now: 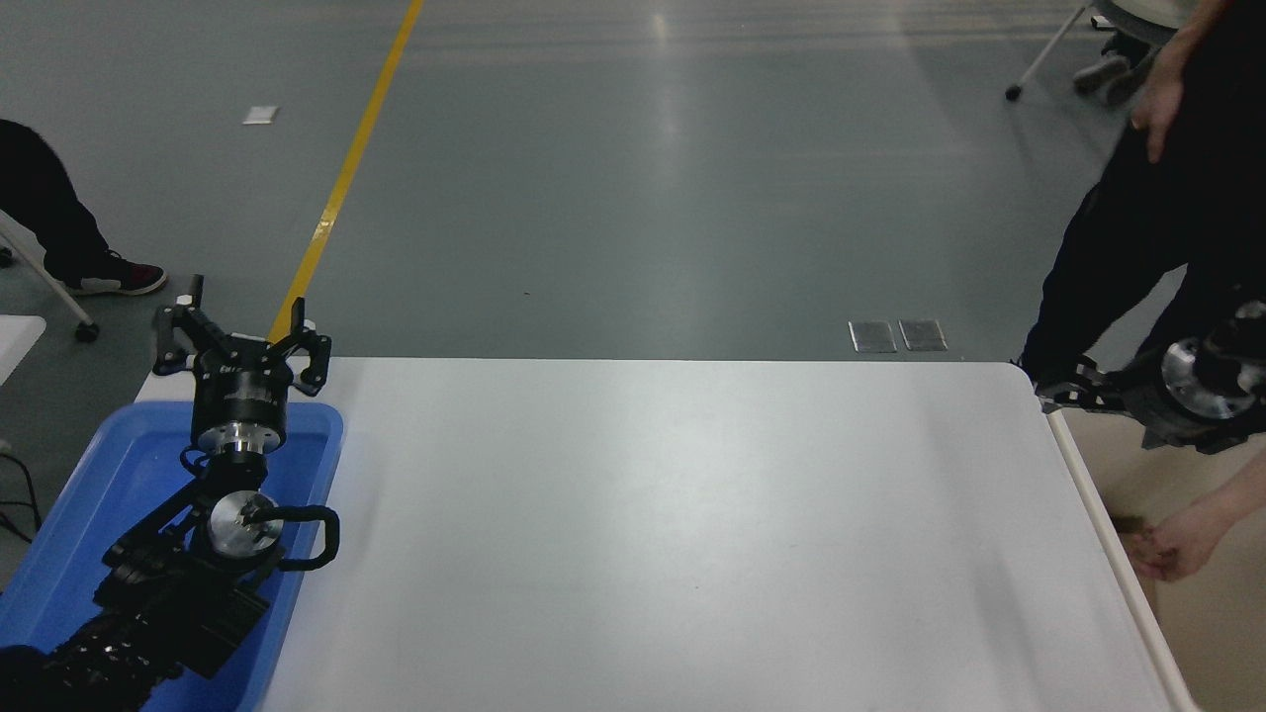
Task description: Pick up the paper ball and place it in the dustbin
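Right claw (1063, 394) above dustbin (1103, 514) rim, grip state unclear; person's hand (1167, 549) below it. Hold clear until hand withdraws.

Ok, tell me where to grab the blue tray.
Take the blue tray by its raised right rim, coming from above on the table side. It lies flat and shallow, so probably only the rim offers a pinch, and the parked left arm covers much of its inside.
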You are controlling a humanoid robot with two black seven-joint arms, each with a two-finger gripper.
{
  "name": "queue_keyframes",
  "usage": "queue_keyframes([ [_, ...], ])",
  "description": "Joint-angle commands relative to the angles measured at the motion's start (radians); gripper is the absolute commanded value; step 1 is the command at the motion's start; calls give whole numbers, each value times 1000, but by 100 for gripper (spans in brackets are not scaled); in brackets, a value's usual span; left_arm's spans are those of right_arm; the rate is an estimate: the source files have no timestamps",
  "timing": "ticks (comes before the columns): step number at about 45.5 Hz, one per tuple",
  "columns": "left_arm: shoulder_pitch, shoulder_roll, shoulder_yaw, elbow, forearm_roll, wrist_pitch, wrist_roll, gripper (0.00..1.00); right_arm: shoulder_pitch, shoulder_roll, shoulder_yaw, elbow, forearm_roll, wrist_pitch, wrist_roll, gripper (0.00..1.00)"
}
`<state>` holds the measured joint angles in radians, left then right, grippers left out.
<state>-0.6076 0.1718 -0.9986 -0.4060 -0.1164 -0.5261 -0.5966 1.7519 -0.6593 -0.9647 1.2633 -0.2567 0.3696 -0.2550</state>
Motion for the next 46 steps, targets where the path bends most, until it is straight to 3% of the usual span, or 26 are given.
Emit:
queue_keyframes([
  [1,0,0,0,1,0,1,0,99,273,85,-69,245,59,147,0,100],
  [14,0,0,0,1,-2,1,0,99,386,369,-129,252,158,150,0,100],
  [22,2,0,0,1,-3,1,0,99,422,475,-132,252,246,173,0,100],
  [46,2,0,0,1,-2,1,0,99,488,523,-135,258,329,241,0,100],
])
